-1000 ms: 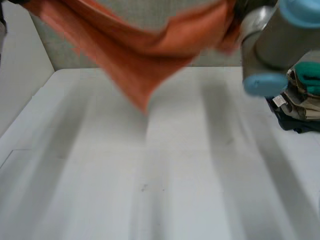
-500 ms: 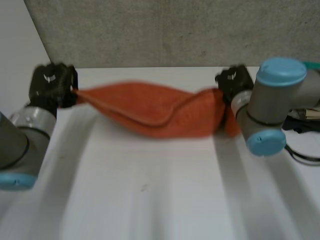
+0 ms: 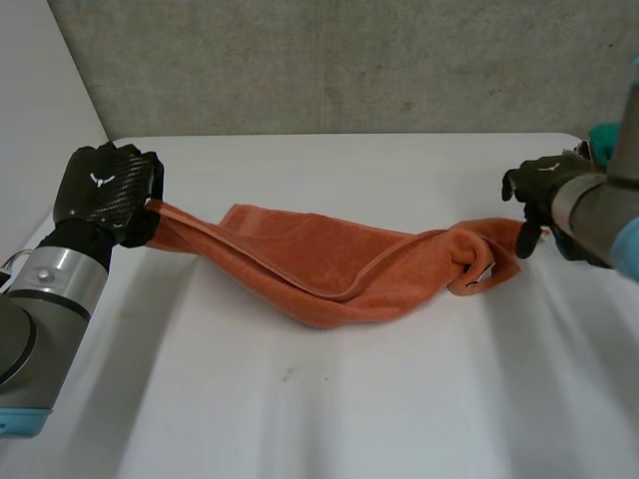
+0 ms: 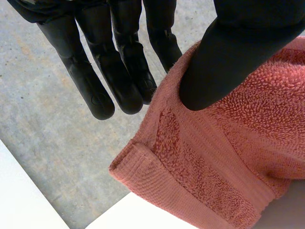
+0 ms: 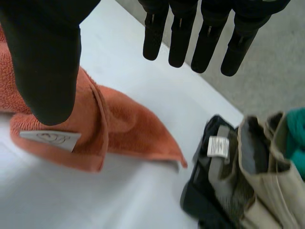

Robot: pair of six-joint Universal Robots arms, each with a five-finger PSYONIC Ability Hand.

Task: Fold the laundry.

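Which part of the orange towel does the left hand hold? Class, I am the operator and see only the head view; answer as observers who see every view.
Observer: In the left wrist view the left hand pinches the orange towel under its thumb, just inside a hemmed corner.
Operator: And the end by the right hand?
Observer: The right wrist view shows a white label on that end, which rests on the table.
Operator: What lies beyond it?
Observer: A pile of clothes, with dark, beige and teal pieces, just past the towel's corner.
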